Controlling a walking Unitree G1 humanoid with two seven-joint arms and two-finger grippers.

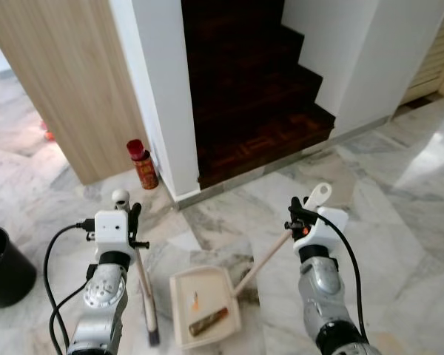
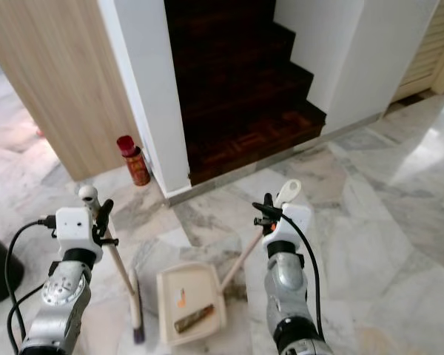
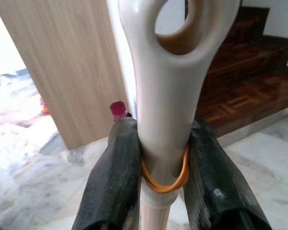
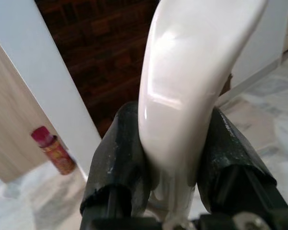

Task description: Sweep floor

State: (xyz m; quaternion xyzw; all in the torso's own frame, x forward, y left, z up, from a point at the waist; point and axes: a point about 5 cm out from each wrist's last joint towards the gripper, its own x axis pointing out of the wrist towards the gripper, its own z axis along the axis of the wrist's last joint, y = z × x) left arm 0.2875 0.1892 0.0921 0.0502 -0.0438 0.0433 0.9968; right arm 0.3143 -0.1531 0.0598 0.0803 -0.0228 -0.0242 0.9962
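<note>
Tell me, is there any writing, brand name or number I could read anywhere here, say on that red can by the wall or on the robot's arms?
No text can be read in these pictures.
Red can by the white wall: it has gold-coloured print on its label, too small and blurred to read.
Broom handle in the left gripper: no lettering.
Dustpan handle in the right gripper: plain white, no lettering.

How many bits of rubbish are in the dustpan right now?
2. A brown stick-like piece lies near the edge of the dustpan closest to me, and a small orange scrap sits nearer the pan's middle. Finer dust, if any, is too small to tell.
</note>
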